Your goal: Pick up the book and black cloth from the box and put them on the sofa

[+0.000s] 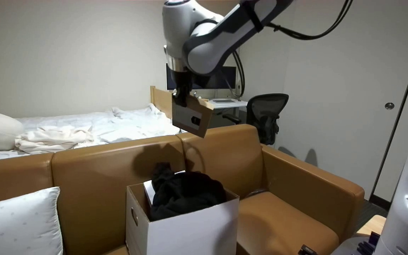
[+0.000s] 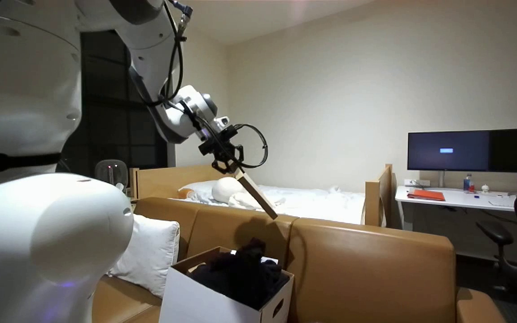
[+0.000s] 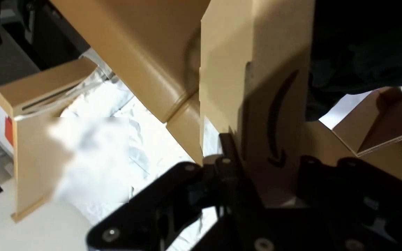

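My gripper (image 1: 181, 98) is shut on a flat brown cardboard package (image 1: 190, 117) and holds it tilted, high above the sofa (image 1: 289, 219). In the wrist view the package (image 3: 281, 87) has a black curved arrow on its edge and sits between the fingers (image 3: 267, 150). I cannot tell if it is the book. The black cloth (image 1: 190, 193) lies heaped in the white box (image 1: 193, 233), below the package. The cloth also shows in the wrist view (image 3: 361, 52). A white flat thing (image 1: 149, 191) stands beside the cloth in the box, mostly hidden.
The box stands on the sofa seat, near the backrest (image 2: 366, 260). A white pillow (image 1: 20, 221) lies on the sofa beside it. Behind the backrest are a bed (image 1: 133, 122), a desk (image 2: 456, 197) and an office chair (image 1: 267, 113). The sofa armrest (image 1: 310, 177) rises at one end.
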`<state>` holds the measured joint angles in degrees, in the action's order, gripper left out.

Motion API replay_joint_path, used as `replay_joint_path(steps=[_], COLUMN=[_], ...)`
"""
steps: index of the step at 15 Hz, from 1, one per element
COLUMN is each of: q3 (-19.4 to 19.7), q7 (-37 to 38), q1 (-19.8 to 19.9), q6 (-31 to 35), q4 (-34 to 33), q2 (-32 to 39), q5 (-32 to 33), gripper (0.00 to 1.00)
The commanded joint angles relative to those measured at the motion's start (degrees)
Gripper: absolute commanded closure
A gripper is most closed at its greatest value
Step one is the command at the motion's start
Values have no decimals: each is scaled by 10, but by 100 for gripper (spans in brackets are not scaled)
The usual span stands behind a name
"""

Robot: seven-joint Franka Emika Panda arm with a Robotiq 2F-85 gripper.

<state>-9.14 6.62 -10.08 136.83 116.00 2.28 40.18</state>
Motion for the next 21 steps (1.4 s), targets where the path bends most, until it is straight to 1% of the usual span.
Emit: replay_joint_path(steps=[1, 3, 6, 9, 11, 13, 14, 15, 17, 18, 19, 20, 21], q3=[43, 76, 127, 172, 192, 202, 206, 209, 211, 211, 212, 211, 210], q7=[-84, -128, -174, -272, -326, -336, -311, -281, -237, -219, -203, -190, -174], q1=[48, 75, 120, 164, 199, 232, 245, 258, 278, 283, 286, 285, 280], q6=[4, 0, -18, -80, -143, -221, -257, -278, -278, -269, -258, -244, -230], q4=[33, 36, 28, -12, -63, -137, -169, -203, -273, -303, -330, -346, -355], q2=[-53, -55, -33, 26, 83, 151, 173, 193, 214, 217, 221, 213, 201], q5=[-144, -223, -312, -412, -462, -477, -473, -477, -487, -482, -476, -470, -464], gripper=[94, 94, 94, 94, 94, 94, 94, 94, 94, 50, 49, 45, 38])
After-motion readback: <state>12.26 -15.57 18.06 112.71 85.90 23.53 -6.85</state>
